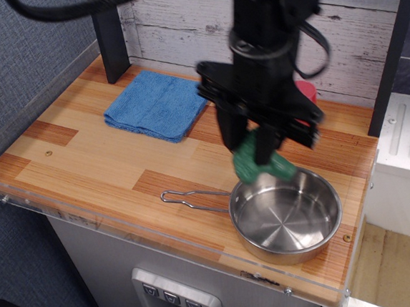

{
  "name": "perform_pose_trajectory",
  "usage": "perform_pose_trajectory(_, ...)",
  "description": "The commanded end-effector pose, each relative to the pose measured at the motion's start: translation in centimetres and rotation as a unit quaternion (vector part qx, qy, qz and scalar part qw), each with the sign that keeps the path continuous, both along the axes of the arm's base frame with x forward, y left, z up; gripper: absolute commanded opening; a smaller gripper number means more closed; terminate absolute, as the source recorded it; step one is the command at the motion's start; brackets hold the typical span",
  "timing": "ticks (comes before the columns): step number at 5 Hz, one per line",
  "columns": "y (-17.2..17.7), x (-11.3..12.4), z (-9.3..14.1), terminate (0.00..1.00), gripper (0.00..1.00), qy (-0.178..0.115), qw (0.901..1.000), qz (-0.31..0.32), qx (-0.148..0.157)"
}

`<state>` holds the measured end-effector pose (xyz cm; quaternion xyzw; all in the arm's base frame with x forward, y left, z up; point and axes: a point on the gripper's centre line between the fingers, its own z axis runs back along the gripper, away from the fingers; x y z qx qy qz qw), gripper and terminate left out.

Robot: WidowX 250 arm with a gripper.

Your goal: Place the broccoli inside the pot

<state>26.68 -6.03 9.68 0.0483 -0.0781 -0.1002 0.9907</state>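
Gripper [253, 148] is clamped on the broccoli [261, 166], fingers pointing down, one dark finger on each side of the green head. Broccoli hangs off the table, held in the air.

Key relation: broccoli sits above the far-left part of the pot [286, 213], over the rim on the side where the handle [193, 197] joins. Pot centre lies to the right of and nearer the camera than the broccoli. Height above the pot floor cannot be read from this single view; the piece looks clear of the rim, not touching it.

Broccoli orientation: image is motion-blurred, so detail is poor. Long axis appears tilted, running from upper left to lower right, with a lighter green lobe sticking out to the lower right toward the pot's middle. Which end is stem, I cannot say for sure.

Pot: upright, empty, handle pointing left along the table edge. Far wider than the broccoli, so tolerance is generous.

Judgement: transport is nearly done. A short shift toward pot centre, then release, should land it inside. Risk: releasing here, over the rim, could let it bounce out on the handle side.

Also present: blue cloth [158, 104] back left, well apart; red cup [306, 91] mostly hidden behind the arm.
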Motion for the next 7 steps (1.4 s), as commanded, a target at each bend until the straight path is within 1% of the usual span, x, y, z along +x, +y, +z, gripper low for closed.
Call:
perform_pose_trajectory(1, -1.7, -2.0, -1.2, 0.0, 0.0, 0.003, 0.9992, -0.038, 0.011)
perform_pose_trajectory(2, -2.3, -2.1, -2.1, 0.0, 0.0, 0.008, 0.9988, -0.037, 0.032)
perform_pose_trajectory(3, -2.2, -1.8, -2.6, 0.0, 0.0, 0.013, 0.9989, -0.03, 0.032)
perform_pose_trajectory(4, -2.5, -1.9, -2.8, 0.0, 1.0, 0.016, 0.999, -0.029, 0.031)
perform_pose_trajectory(5, -2.9, -2.3, -2.5, 0.0, 1.0, 0.003, 0.9991, -0.029, 0.032)
perform_pose_trajectory(6, -2.8, -2.4, -2.4, 0.0, 1.0, 0.004, 0.9991, -0.03, 0.031)
perform_pose_trajectory(7, -2.5, -2.5, -1.8, 0.0, 1.0, -0.004, 0.9993, -0.023, 0.029)
